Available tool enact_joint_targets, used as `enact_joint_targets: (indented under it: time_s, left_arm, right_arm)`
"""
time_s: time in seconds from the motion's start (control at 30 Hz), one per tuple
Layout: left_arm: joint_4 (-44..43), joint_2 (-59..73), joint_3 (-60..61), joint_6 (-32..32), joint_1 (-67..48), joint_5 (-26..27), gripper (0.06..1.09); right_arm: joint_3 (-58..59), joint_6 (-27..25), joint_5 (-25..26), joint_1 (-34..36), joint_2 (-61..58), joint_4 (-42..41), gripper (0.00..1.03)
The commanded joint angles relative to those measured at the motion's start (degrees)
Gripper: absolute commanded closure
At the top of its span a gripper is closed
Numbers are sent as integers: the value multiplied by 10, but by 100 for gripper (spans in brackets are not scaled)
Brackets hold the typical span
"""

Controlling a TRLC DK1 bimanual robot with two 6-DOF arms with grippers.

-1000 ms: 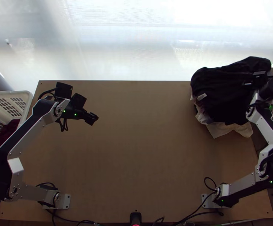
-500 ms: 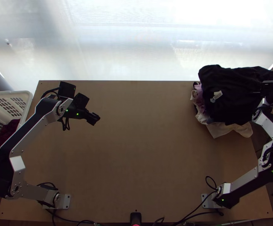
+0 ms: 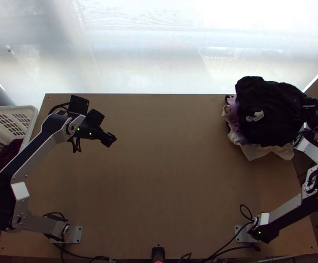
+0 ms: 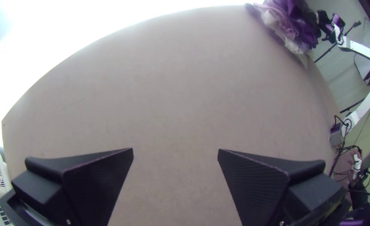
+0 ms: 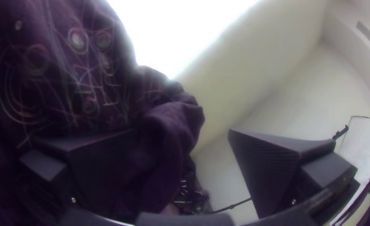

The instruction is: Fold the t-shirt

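Observation:
The black t-shirt (image 3: 268,111) lies bunched on a clothes pile at the far right of the table, a pale tag on it. My right gripper (image 3: 310,106) is at the shirt's right side. In the right wrist view my right gripper (image 5: 181,133) stands open, with dark printed cloth (image 5: 164,129) over and beside one finger, and the other finger away from the cloth. Over the bare left part of the table is my left gripper (image 3: 109,139); the left wrist view has my left gripper (image 4: 175,152) open with only tabletop between its fingers.
Beneath the black shirt, lilac cloth (image 3: 231,111) and cream cloth (image 3: 262,151) stick out. A white basket (image 3: 29,115) with dark red cloth (image 3: 5,160) stands off the table's left edge. Bare wood (image 3: 167,166) stretches between the arms.
My right gripper has moved right and toward the near side. The black shirt's far right part has sunk and rounded, its left edge shifting right. My left gripper has shifted slightly right.

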State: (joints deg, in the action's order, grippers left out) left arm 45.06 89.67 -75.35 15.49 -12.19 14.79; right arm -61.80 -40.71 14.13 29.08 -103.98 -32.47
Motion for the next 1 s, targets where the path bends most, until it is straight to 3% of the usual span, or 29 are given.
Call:
enact_joint_targets:
  time_s: [0.0, 0.63, 0.8, 0.97]
  left_arm:
    - [5, -4, -1, 3, -3, -2, 10]
    - [27, -42, 1, 11, 1, -15, 10]
    - [30, -53, 9, 13, 1, -18, 10]
    - [33, -62, 13, 15, 0, -19, 10]
  right_arm:
    - [20, 0, -1, 19, 14, 20, 4]
    - [18, 30, -1, -13, 89, 38, 4]
    - [28, 56, -1, -11, 131, 54, 4]
    - [33, 113, -9, -21, 179, 125, 4]
